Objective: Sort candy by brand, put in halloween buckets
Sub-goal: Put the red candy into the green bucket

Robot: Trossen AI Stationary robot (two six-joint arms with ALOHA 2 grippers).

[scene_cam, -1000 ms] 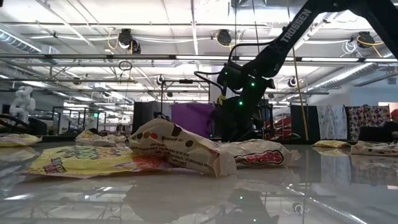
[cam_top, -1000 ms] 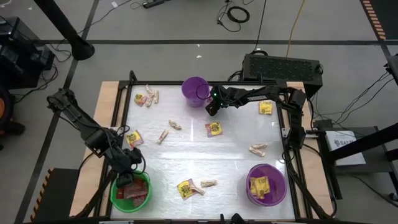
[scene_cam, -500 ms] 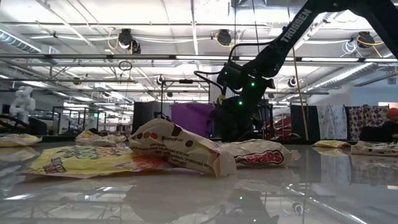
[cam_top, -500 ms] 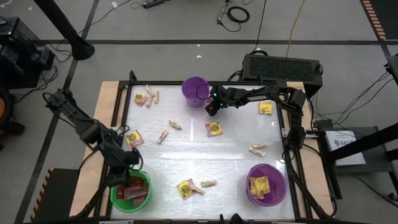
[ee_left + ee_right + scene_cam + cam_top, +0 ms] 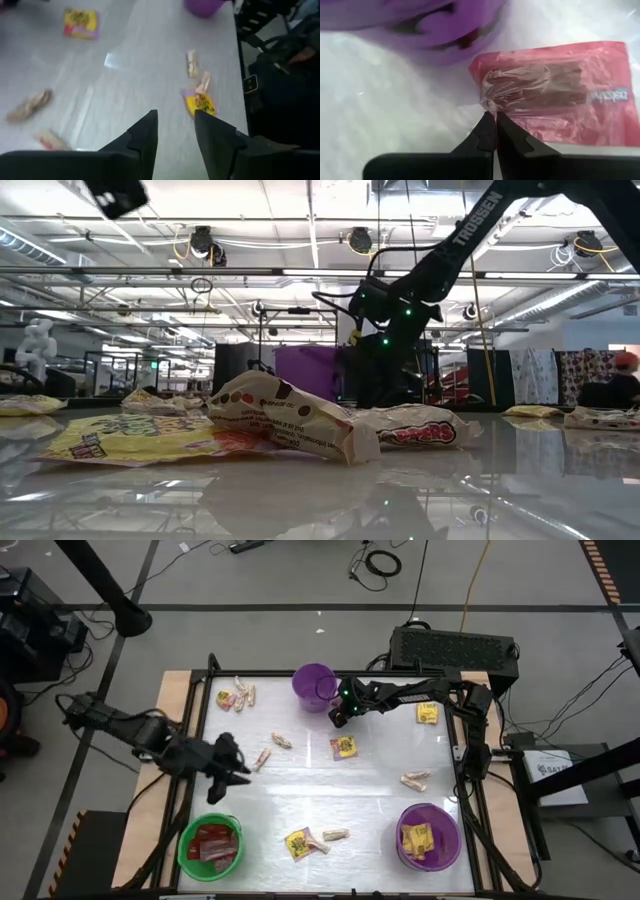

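Note:
My right gripper point(image 5: 492, 120) is down at the table beside the far purple bucket point(image 5: 315, 685), shut on a flat red packet point(image 5: 555, 100) that lies on the white tabletop. My left gripper point(image 5: 175, 132) hovers open and empty above the table's left side point(image 5: 220, 772), past the green bucket point(image 5: 210, 845), which holds red packets. The near right purple bucket point(image 5: 428, 837) holds yellow packets. Loose on the table lie a yellow packet point(image 5: 345, 747) and tan pieces point(image 5: 282, 740), point(image 5: 414, 780). My right gripper pinches the red packet's edge point(image 5: 489, 106) between its two fingertips, at the end nearest the purple bucket. The fingers slant down onto it from above. The packet lies flat on the table, its wrapper crinkled beside the fingertips.
More candy lies about: a yellow and tan cluster at the far left point(image 5: 237, 695), a yellow packet at the far right point(image 5: 427, 713), a yellow packet with tan pieces near the front edge point(image 5: 305, 840), a tan piece point(image 5: 262, 758) beside my left gripper.
My left gripper has risen from over the green bucket and swung toward the table's far edge, turning as it went; it now hangs above the table's left side. The right arm has kept its place by the far purple bucket.

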